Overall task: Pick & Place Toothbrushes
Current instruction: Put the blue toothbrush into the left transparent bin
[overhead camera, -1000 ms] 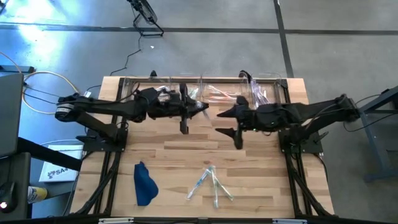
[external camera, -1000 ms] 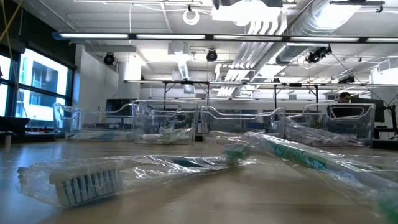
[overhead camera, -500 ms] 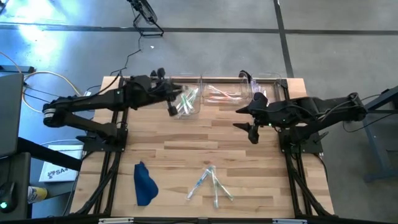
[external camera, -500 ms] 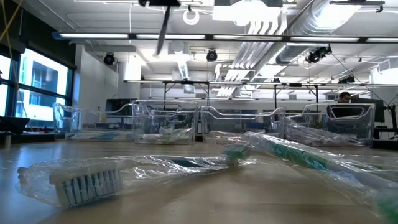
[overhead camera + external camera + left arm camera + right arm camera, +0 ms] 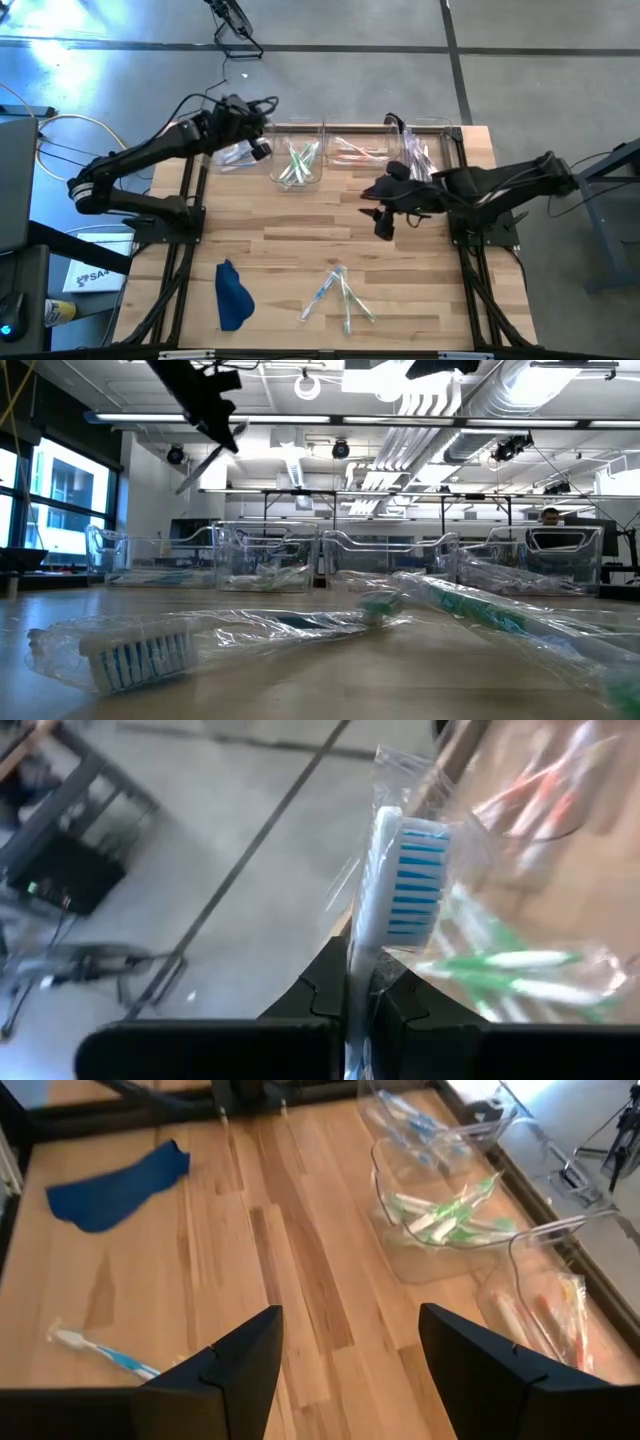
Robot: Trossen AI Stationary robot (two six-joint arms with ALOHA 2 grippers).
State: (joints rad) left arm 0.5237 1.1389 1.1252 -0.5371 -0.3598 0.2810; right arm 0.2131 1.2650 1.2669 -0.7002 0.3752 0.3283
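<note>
Swung left gripper (image 5: 256,150) outward to far bin (image 5: 232,155), clamped on blue brush (image 5: 395,885); right gripper (image 5: 345,1345) gaped empty. Seemingly light, stiff, slippery-wrapped; best pinched mid-handle.

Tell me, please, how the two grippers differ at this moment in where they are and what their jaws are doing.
The left gripper hangs over the far-left bin, while the right gripper hangs over bare table nearer the middle. The left gripper is shut on a wrapped toothbrush with blue bristles; the right gripper's fingers stand wide apart and hold nothing. Both are raised clear of the loose toothbrushes at the near edge.
</note>
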